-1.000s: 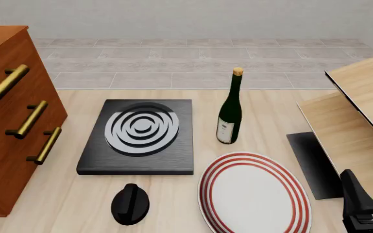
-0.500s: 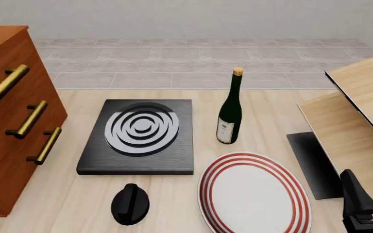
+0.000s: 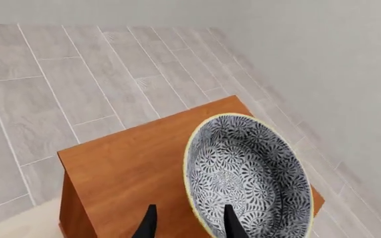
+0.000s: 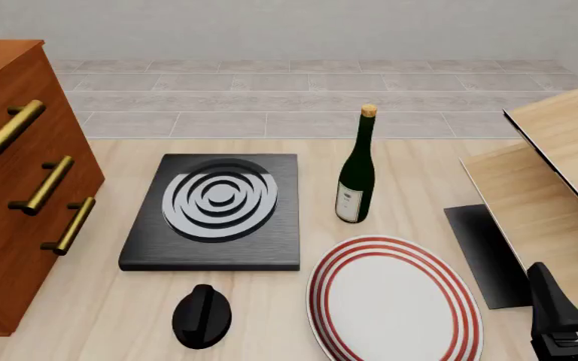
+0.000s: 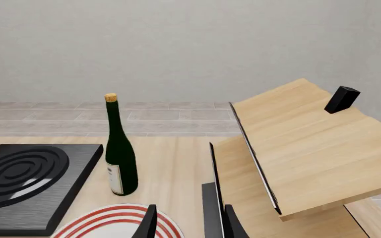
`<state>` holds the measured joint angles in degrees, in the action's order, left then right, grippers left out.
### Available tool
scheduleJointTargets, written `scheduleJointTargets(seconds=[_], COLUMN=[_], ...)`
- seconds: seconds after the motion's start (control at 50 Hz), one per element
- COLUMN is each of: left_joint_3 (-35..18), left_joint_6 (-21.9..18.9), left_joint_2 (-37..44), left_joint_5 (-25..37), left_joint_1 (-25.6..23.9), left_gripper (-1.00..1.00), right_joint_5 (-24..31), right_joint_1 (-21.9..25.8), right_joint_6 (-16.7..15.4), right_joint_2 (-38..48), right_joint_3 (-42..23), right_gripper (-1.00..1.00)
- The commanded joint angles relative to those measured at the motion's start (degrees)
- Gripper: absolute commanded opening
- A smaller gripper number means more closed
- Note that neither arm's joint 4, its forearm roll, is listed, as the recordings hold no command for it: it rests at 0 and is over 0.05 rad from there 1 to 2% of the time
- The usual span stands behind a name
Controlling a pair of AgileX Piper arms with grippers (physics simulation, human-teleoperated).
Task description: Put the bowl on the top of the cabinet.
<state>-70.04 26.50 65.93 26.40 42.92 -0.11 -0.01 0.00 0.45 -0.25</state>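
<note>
Comparing the front views, you find nothing has shifted, so the placing looks nearly done: your left gripper point(image 3: 187, 223) pinches the rim of the small grey speckled bowl point(image 3: 247, 178) over the reddish-brown wooden cabinet point(image 3: 131, 173) top, while your right gripper point(image 5: 187, 223), parted, holds nothing.

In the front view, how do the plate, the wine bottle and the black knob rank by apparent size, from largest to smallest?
1. Plate, largest.
2. Wine bottle.
3. Black knob, smallest.
The plate and knob lie nearer the camera, so true sizes may differ.
</note>
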Motion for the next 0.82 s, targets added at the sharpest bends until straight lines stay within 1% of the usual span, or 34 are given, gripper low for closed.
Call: scheduleJointTargets(seconds=[0.02,0.08,0.14,0.24,0.6,0.82], left_joint_3=[0.13,0.13,-0.01,-0.14,1.00,1.81], left_joint_6=[0.01,0.46,0.84,0.90,0.32,0.13], left_joint_2=[-3.55,-5.86,-6.40,-7.73,-9.37,-11.04], left_joint_5=[0.26,0.68,1.24,1.38,0.45,0.61], left_joint_1=[-0.73,-1.82,-2.30,-2.16,-1.82,-2.47], left_gripper=[1.00,1.00,1.00,1.00,1.00,1.00], right_joint_5=[0.00,0.00,0.00,0.00,0.00,0.00], right_joint_1=[0.01,0.00,0.00,0.00,0.00,0.00], right_joint_6=[0.01,0.01,0.01,0.01,0.00,0.01], right_joint_2=[0.00,0.00,0.00,0.01,0.01,0.00], right_joint_3=[0.00,0.00,0.00,0.00,0.00,0.00], right_gripper=[1.00,1.00,1.00,1.00,1.00,1.00])
